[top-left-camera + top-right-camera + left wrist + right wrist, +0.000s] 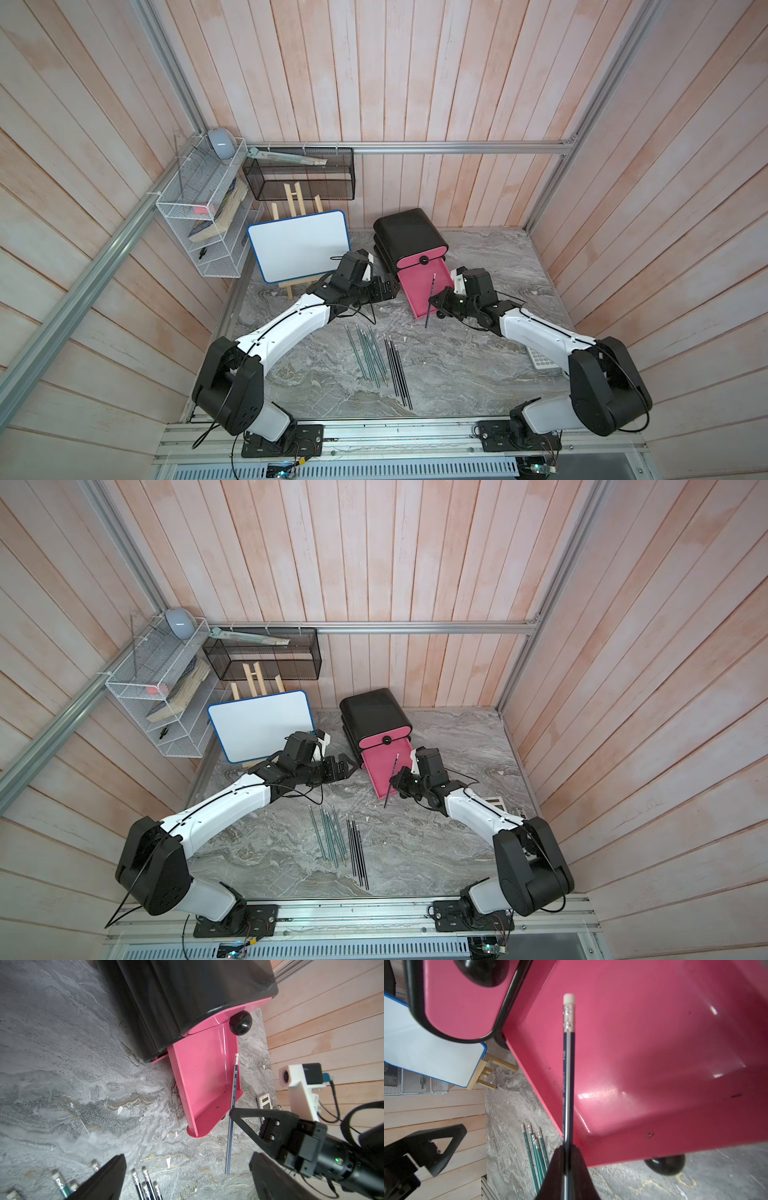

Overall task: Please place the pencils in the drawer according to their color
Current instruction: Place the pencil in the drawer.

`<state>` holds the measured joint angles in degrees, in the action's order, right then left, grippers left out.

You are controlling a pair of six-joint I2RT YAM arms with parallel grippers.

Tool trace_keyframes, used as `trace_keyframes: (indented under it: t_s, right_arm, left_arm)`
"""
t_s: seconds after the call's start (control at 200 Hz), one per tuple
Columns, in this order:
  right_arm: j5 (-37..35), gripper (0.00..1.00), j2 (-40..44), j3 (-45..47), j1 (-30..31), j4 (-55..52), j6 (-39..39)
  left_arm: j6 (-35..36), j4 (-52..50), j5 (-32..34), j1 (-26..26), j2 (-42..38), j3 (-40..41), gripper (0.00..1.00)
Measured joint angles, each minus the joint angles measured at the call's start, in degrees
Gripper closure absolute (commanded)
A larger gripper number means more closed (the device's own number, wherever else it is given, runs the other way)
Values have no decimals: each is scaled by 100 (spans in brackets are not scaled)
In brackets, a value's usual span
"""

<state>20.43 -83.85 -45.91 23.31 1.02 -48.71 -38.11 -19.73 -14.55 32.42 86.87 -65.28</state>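
Item: dark pencil (569,1076) held over an open pink tray (411,286)

We recorded the right gripper (568,1147) clamped on the dark pencil partway along its shaft. The eraser end reached ahead of the jaws over the pink tray, and the other end hung behind them, past the tray's front edge and above the table (457,374). The tray stood pulled out of the black cabinet (407,237), beneath a top drawer (422,251) that was pushed in. We could not tell which lower level it was. The left gripper (351,767) hovered just beside the tray, on the side away from the right gripper, its jaws spread wide and empty. Green pencils (368,357) and black pencils (398,370) lay in two close bunches on the table, nearer the robot's base than both grippers and between the two arms.
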Motion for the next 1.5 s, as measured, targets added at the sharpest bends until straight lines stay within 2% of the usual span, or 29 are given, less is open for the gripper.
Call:
trace_keyframes:
  t_s: [0.25,0.605,0.68,0.755,0.845,0.96,1.1,1.26,1.5]
  right_arm:
    - [24,100,-588,-332,-238,295,-81]
    - [0,100,-1307,-1040,-273,505,-81]
    - [-2,83,-1410,-1095,-273,509,-81]
    - [0,72,-1486,-1121,-273,509,-57]
    - [-13,66,-1515,-1126,-273,503,-74]
    - [-20,65,-1515,-1126,-273,503,-50]
    - [-15,65,-1370,-1110,-273,452,-20]
    - [-26,64,-699,-931,-195,291,127]
    - [-321,63,153,-612,636,-284,483]
  left_arm:
    - [0,2,-2,37,74,0,0]
    - [-2,2,-9,105,155,0,0]
    - [-2,2,-9,114,155,0,0]
    - [-2,0,-11,114,155,0,0]
    - [0,2,-11,114,155,0,0]
    - [-2,2,-11,114,155,0,0]
    - [-2,2,-2,114,155,2,0]
    - [-4,9,9,114,120,79,0]
    - [-111,11,146,111,-262,610,0]
